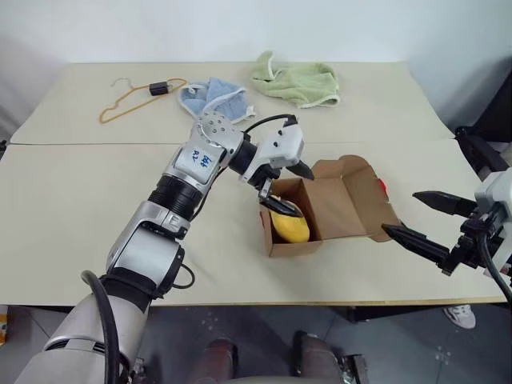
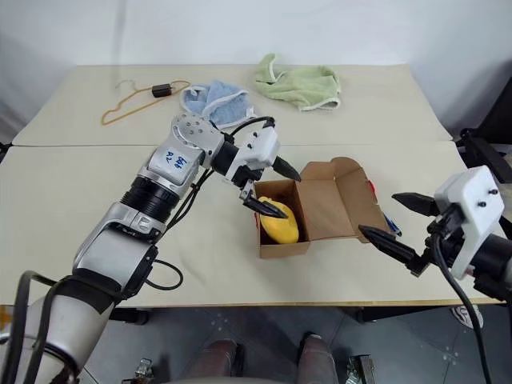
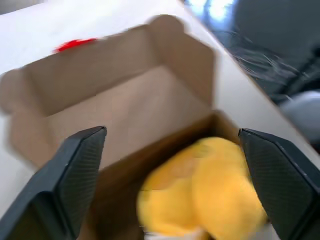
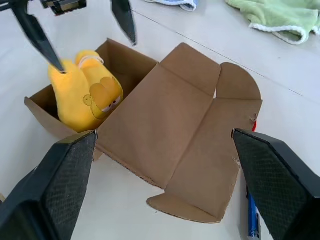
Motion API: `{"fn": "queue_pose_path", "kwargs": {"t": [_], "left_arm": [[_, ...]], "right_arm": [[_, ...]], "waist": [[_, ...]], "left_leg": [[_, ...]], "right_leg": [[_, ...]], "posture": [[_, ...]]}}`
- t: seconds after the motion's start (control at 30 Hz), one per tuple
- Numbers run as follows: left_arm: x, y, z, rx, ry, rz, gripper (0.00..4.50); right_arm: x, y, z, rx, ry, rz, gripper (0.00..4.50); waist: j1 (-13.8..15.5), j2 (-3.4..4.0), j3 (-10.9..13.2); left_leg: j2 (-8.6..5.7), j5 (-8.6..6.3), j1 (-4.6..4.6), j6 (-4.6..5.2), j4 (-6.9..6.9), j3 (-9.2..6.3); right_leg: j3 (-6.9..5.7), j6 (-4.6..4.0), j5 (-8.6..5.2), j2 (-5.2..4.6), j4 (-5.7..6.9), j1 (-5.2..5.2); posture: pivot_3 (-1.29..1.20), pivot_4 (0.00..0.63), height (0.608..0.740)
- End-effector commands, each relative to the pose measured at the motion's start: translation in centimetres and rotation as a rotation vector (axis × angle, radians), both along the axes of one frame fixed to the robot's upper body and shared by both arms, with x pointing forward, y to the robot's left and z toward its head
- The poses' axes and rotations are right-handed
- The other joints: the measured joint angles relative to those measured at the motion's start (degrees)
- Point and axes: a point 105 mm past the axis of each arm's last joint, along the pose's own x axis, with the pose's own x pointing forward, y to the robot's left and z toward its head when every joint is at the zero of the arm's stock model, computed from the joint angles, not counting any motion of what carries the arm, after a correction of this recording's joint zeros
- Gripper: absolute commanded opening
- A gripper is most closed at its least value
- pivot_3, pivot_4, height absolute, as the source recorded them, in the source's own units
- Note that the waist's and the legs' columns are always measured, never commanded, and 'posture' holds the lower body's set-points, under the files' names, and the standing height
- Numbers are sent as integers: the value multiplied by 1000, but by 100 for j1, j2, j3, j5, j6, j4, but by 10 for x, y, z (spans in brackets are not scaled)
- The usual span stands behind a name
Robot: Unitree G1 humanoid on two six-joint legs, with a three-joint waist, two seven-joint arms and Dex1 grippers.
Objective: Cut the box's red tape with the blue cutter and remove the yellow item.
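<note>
The brown box stands open near the table's front, its lid flap laid flat to the right. A scrap of red tape shows at the flap's far edge. The yellow item lies inside the box. My left gripper hangs open just above it, one finger over the toy and one over the box's back wall, holding nothing. My right gripper stands open and empty beside the flap, near the table's front edge. The blue cutter lies on the table by the flap's right side.
At the back lie an orange wire hanger with a black clip, a blue cloth and a green cloth. A seam crosses the tabletop between them and the box. The table's front edge runs close below the box.
</note>
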Motion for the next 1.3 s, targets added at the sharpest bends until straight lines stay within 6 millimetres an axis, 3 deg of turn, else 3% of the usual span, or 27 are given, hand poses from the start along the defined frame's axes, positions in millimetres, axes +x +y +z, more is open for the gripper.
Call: {"fn": "queue_pose_path", "kwargs": {"t": [0.03,0.33,0.47,0.7,0.87,1.13,1.3], "left_arm": [[-6,-1,-7,63,-42,-64,4473],[-5,0,-46,259,-175,-154,4473],[-6,-3,-48,246,-200,-182,3644],[-4,-10,-25,153,-204,-164,1407],[-1,-11,-11,76,-199,-121,143],[4,-14,47,-194,-122,56,34],[29,-2,90,-381,-107,315,34]], "right_arm": [[-5,-1,10,-17,-79,-25,4500],[-12,1,7,-9,-88,-16,4500],[-15,3,6,-18,-100,-10,4500],[-17,1,6,-31,-99,-20,4500],[-16,-1,9,-41,-104,-18,4500],[-12,-2,15,-46,-109,23,4500],[0,0,31,-35,-184,90,4500]], "waist": [[14,0,0],[22,0,0],[22,0,0],[10,0,0],[8,-1,0],[-1,-2,1],[-9,-2,1]], "left_leg": [[0,0,0,0,0,0],[0,-1,1,2,1,-1],[0,-2,14,3,1,-1],[1,-1,14,7,2,-1],[1,-1,13,7,2,-1],[1,-1,13,7,2,-2],[0,-1,14,6,3,-2]], "right_leg": [[0,0,0,0,0,1],[0,0,0,0,0,2],[0,0,0,0,1,15],[1,-3,2,0,4,13],[1,-3,2,0,3,13],[1,-2,2,0,4,13],[2,-1,3,0,6,13]], "posture": [[0,150,740],[0,150,740],[0,150,740],[0,150,740],[0,150,740],[0,150,740],[0,150,740]]}}
